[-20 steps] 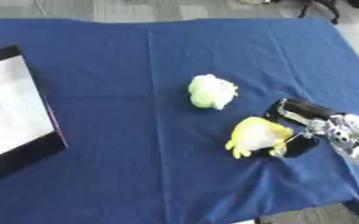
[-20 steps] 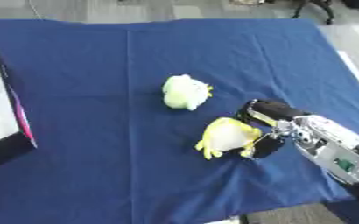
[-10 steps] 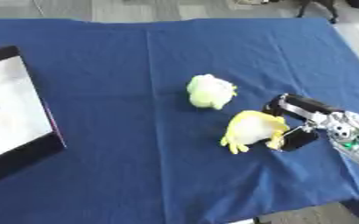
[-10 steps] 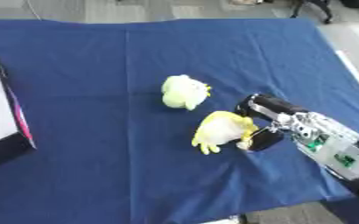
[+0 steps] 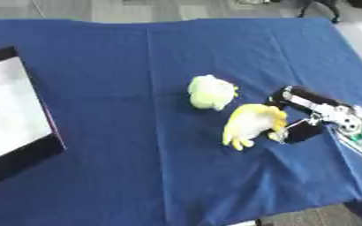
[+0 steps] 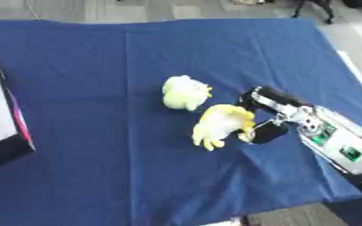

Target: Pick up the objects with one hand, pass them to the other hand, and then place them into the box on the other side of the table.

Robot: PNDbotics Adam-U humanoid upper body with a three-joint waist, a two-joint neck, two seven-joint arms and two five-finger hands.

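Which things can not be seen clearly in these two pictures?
- Black box with white inside: cut off by the left edge in both views.
- Robot's right hand: its fingers' contact with the yellow plush toy is blurred.
- Pale green plush toy: details blurred.
- Left hand: in neither view.

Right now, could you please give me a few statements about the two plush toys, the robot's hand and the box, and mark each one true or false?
1. The right hand is at the yellow plush toy, fingers curled against its right side. True.
2. The pale green plush toy lies inside the box. False: it lies on the blue tablecloth, just up and left of the yellow one.
3. The box is at the left edge of the table. True.
4. The left hand is holding the pale green toy. False: no left hand shows in either view.
5. The yellow toy is already in the box. False: it is on the cloth, far to the right of the box.
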